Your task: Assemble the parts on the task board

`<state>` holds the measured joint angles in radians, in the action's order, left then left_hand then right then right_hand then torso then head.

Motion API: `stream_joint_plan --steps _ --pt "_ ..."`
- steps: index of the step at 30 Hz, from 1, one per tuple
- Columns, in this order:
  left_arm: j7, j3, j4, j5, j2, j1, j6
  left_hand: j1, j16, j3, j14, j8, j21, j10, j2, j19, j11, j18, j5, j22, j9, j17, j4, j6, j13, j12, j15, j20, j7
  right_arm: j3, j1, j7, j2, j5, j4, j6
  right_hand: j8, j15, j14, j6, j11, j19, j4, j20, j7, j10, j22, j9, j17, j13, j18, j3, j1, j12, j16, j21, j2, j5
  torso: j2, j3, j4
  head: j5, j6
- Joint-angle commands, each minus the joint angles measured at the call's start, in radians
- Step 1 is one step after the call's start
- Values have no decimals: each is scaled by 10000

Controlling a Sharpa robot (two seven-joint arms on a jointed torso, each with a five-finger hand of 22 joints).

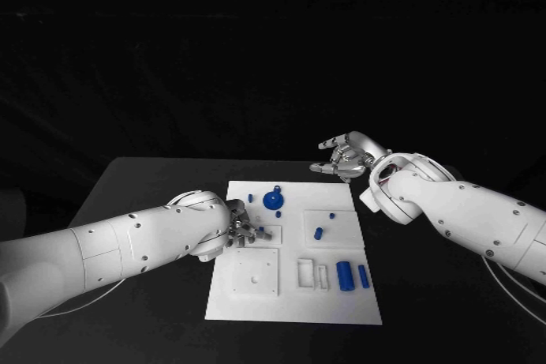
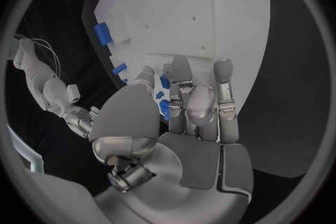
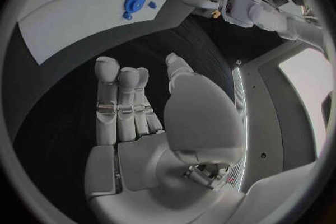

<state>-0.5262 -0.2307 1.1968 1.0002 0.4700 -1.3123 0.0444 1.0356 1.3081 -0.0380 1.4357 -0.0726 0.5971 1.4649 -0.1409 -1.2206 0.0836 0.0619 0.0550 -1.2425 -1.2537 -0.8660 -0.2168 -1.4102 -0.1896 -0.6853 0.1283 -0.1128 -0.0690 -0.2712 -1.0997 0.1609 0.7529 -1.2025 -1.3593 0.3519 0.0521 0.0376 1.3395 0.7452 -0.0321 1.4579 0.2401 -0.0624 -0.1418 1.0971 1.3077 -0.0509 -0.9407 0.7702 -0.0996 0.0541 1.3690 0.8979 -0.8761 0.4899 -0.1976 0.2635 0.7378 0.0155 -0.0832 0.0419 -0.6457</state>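
Left robot hand [image 1: 241,230] over task board [image 1: 342,301]

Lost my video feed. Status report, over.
Left hand on task board, fingers over small blue parts; hold unclear. Right hand open, off the board's far corner. Nothing in the way.

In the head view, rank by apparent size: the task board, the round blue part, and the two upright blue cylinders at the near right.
1. task board
2. round blue part
3. The two blue cylinders differ in size; I would rank the left one above the other.
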Motion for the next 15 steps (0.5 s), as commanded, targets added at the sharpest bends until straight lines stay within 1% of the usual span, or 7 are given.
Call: stream_joint_plan --steps 1,5,7,8,13,14,15 --pt "199 59 136 -503 66 -14 -137 181 -78 408 17 -10 -78 501 -96 -41 43 -182 -42 -29 21 35 -344 -42 32 87 32 -81 41 -6 29 -85 -29 11 25 -24 1 42 -12 12 22 70 60 16 13 20 543 -15 12 -12 -161 6 -38 41 -19 -32 -16 38 -16 -3 8 -38 85" --pt "284 250 208 -866 162 -24 -220 277 -113 561 3 1 -122 504 -193 -53 48 -214 -34 -62 26 70 -618 20 52 112 46 -119 55 -7 55 -96 -47 21 24 -2 -2 43 -8 -12 24 74 58 15 11 23 538 -13 19 -17 -164 16 -39 38 -11 -45 -1 44 -13 1 19 -98 151" --pt "318 323 218 -1013 193 -26 -238 304 -125 545 -2 3 -132 504 -167 -57 45 -220 -30 -66 21 88 -623 59 56 122 50 -131 65 -7 67 -99 -44 23 -5 -1 1 44 -4 4 26 79 48 14 14 26 538 -14 23 -19 -164 25 -32 37 -8 -41 11 47 -16 4 18 -119 177" --pt "367 426 230 -1189 238 -30 -253 315 -138 535 -10 -4 -143 502 -140 -57 43 -229 -26 -72 14 107 -610 82 60 136 51 -139 69 -7 80 -100 -47 25 -35 -2 1 44 -4 4 26 79 48 14 14 26 538 -14 23 -19 -164 25 -32 37 -8 -41 11 47 -20 3 16 -122 205" --pt "507 685 278 -1597 362 -78 -254 330 -336 522 -136 40 -252 493 -100 -29 4 -303 -21 -91 194 422 -539 336 93 341 61 -213 141 -7 100 -102 -57 28 -48 7 1 44 -4 4 26 79 48 14 14 26 538 -14 23 -19 -164 25 -32 37 -8 -41 11 47 -43 4 3 -125 247" --pt "532 738 283 -1669 390 -97 -254 369 -494 502 -227 86 -277 481 -58 -13 -34 -323 -13 -92 434 713 -500 632 102 413 61 -245 227 -7 102 -103 -55 28 -45 11 1 44 -4 4 26 79 48 14 14 26 538 -14 23 -19 -164 25 -32 37 -8 -41 11 47 -36 8 1 -123 259" --pt "568 801 279 -1764 425 -126 -254 393 -688 485 -263 -32 -355 453 62 21 -81 -419 -24 -94 1711 1059 -340 930 95 620 43 -294 332 -7 104 -103 -52 29 -40 15 1 44 -4 4 26 79 48 14 14 26 538 -14 23 -19 -164 25 -32 37 -8 -41 11 47 -36 11 0 -122 275"
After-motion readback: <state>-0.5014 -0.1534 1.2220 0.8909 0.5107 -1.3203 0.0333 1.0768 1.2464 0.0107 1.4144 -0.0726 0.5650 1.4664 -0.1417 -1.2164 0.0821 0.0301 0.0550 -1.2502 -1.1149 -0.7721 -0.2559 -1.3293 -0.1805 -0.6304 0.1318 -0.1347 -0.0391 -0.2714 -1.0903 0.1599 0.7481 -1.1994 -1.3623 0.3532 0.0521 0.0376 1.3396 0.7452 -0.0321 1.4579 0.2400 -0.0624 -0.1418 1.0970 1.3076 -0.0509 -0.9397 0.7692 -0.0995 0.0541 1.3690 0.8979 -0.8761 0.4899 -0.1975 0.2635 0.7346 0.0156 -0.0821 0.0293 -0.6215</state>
